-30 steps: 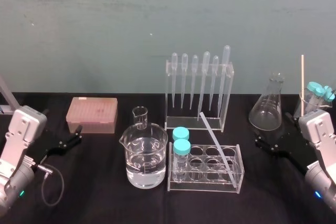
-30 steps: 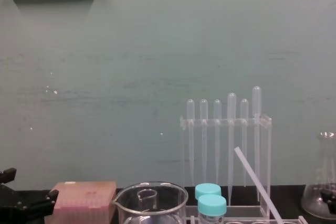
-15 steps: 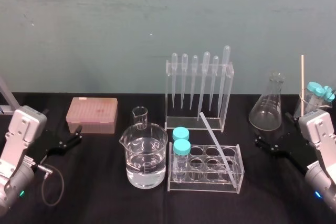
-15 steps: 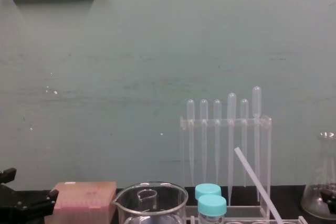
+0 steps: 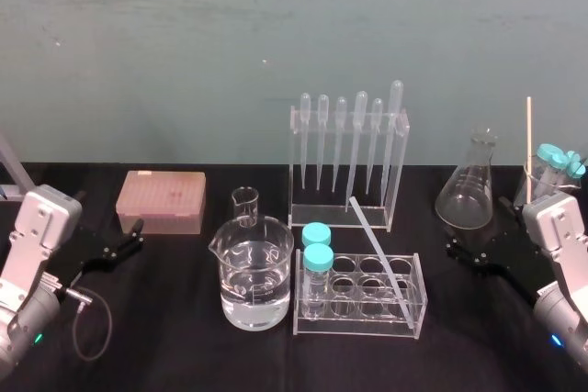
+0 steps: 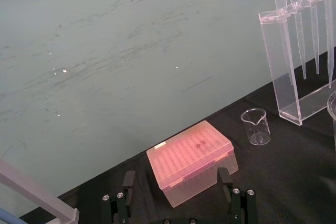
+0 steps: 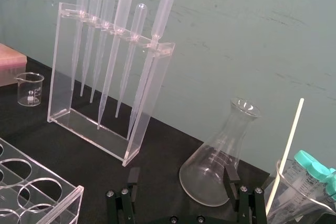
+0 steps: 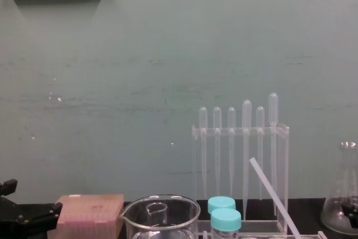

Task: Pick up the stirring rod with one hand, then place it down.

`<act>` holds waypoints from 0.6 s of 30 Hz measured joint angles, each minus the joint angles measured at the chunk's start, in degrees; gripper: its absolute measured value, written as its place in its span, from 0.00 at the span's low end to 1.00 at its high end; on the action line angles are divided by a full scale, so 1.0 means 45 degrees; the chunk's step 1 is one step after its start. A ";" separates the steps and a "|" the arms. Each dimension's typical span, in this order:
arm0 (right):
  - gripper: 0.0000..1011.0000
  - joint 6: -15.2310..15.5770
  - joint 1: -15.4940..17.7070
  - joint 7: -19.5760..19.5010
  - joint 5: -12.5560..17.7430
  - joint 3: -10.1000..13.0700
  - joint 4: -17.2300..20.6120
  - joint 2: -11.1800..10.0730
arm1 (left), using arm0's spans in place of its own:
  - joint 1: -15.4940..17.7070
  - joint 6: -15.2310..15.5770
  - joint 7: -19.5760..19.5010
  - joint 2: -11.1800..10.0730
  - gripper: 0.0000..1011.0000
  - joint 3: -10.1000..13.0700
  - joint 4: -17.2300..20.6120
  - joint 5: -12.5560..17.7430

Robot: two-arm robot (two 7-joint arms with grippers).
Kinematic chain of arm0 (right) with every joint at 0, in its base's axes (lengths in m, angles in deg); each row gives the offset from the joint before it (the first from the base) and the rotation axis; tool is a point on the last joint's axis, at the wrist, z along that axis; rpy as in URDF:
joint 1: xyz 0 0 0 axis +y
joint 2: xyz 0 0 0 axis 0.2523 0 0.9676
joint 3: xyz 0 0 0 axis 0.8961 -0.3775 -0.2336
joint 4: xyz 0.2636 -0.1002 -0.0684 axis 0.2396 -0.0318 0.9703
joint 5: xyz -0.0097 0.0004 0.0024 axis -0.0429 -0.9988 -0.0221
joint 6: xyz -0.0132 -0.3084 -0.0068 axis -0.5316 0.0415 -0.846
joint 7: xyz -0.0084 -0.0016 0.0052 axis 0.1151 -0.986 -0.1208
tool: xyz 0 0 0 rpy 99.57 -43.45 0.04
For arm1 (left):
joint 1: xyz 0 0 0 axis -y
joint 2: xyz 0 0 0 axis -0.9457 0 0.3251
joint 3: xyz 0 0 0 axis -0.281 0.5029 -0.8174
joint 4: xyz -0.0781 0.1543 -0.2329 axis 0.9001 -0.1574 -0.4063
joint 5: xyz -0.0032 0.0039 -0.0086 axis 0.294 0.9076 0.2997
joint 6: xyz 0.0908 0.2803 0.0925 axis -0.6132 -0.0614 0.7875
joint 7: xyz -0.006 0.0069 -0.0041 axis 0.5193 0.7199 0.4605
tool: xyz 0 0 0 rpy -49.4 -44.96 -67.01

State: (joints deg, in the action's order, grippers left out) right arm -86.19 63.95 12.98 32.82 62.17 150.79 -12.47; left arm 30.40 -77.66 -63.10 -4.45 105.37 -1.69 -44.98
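Left gripper (image 5: pixel 129 238) sits low at the near left, fingers spread and empty. The right gripper (image 5: pixel 476 227) at the near right is spread too. I see the stirring rod (image 5: pixel 377 250) leaning tilted in the tube rack (image 5: pixel 358 330), centre, well apart from both.

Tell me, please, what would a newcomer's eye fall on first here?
The clear rack of six pipettes stands at the centre back. In front, the stirring rod leans slantwise in the test-tube rack, beside a beaker of clear liquid. The left gripper and right gripper rest open low at either side.
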 joint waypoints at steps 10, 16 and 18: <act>0.99 -0.2703 0.0268 -0.0408 -0.0613 0.0586 0.0141 0.0230 | 0.0000 0.0000 0.0000 0.0000 0.99 0.0000 -0.0001 0.0000; 0.99 -0.4936 0.0058 0.1437 0.0519 0.0591 0.0308 0.0406 | 0.0000 0.0000 0.0000 0.0000 0.99 -0.0001 -0.0001 0.0000; 0.99 -0.5227 -0.0052 0.2033 0.0808 0.0470 0.0326 0.0442 | 0.0000 0.0000 0.0000 -0.0001 0.99 -0.0001 -0.0001 0.0000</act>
State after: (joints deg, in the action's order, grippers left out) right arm -109.71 63.72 22.13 36.46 64.29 152.26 -10.48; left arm 30.40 -77.66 -63.10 -4.45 105.37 -1.70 -44.98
